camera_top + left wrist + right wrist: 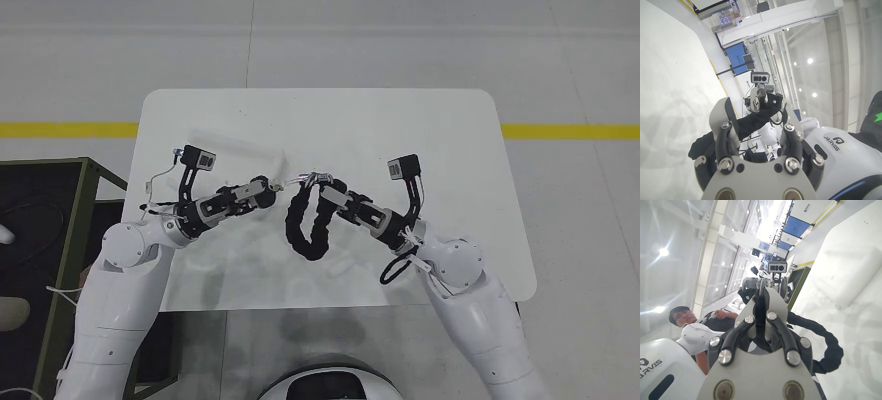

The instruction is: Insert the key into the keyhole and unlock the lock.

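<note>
Lock (pixel 303 232): a cable in a black, wrinkled fabric sleeve. It bends into a loop at the middle of the top view, just below where the two grippers meet.
Cylinder (pixel 761 90): a short, round head of silver metal at the cable's end. It sits just past the right gripper's tips, with its face turned toward the left gripper.
Key (pixel 755 103): flat metal with an oval, patterned bow. Its blade meets the cylinder's face at the keyhole; how deep it goes cannot be told.
Key axis: it runs along the line between the two grippers, roughly left to right in the top view. The bow is toward the left gripper and the tip toward the cylinder.
Left gripper (pixel 757 108): pale shells with dark pads. Its fingers (pixel 728 113) are spread wide and grip nothing. In the left wrist view the key's bow shows in the gap between them, touching neither.
Right gripper (pixel 762 292): fingers pressed together on the lock's black sleeve, just behind the cylinder.
Table (pixel 400 120): white, smooth and matte, with rounded corners.
Tray (pixel 240 150): a faint, pale rectangle on the table, just above the left arm in the top view. Its contents cannot be told.
Cart (pixel 60 200): a dark green frame with a black inside, at the left edge of the top view.
</note>
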Controlling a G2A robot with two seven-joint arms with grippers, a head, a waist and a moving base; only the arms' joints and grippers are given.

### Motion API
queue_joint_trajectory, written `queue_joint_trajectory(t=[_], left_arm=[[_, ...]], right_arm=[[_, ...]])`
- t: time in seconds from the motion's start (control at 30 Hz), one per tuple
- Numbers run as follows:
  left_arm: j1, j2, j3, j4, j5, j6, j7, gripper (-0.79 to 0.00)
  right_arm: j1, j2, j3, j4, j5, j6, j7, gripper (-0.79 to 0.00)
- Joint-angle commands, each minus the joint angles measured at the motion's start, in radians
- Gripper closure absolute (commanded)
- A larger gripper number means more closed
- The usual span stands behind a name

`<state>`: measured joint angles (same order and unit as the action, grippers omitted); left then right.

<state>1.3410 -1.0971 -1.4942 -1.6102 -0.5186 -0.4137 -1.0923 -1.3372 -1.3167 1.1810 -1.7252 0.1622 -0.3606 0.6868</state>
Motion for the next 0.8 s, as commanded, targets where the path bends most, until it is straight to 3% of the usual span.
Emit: queue_joint_trajectory(t=[0.0, 0.13, 0.17, 0.77], left_arm=[[0.000, 0.000, 0.001, 0.000, 0.008, 0.001, 0.002, -0.203], [0.000, 0.001, 0.003, 0.000, 0.016, -0.003, 0.008, -0.089], [0.000, 0.001, 0.004, 0.000, 0.018, -0.003, 0.009, 0.000], [-0.007, 0.005, 0.008, -0.003, 0.050, -0.003, -0.003, 0.000]], right_arm=[[-0.001, 0.001, 0.000, 0.001, 0.000, -0.002, 0.001, 0.000], [-0.002, 0.001, -0.002, 0.006, -0.004, -0.008, 0.000, 0.000], [-0.002, 0.001, -0.003, 0.006, -0.004, -0.008, -0.001, 0.000], [0.027, 0.008, -0.008, 0.013, -0.027, 0.001, 0.068, 0.000]])
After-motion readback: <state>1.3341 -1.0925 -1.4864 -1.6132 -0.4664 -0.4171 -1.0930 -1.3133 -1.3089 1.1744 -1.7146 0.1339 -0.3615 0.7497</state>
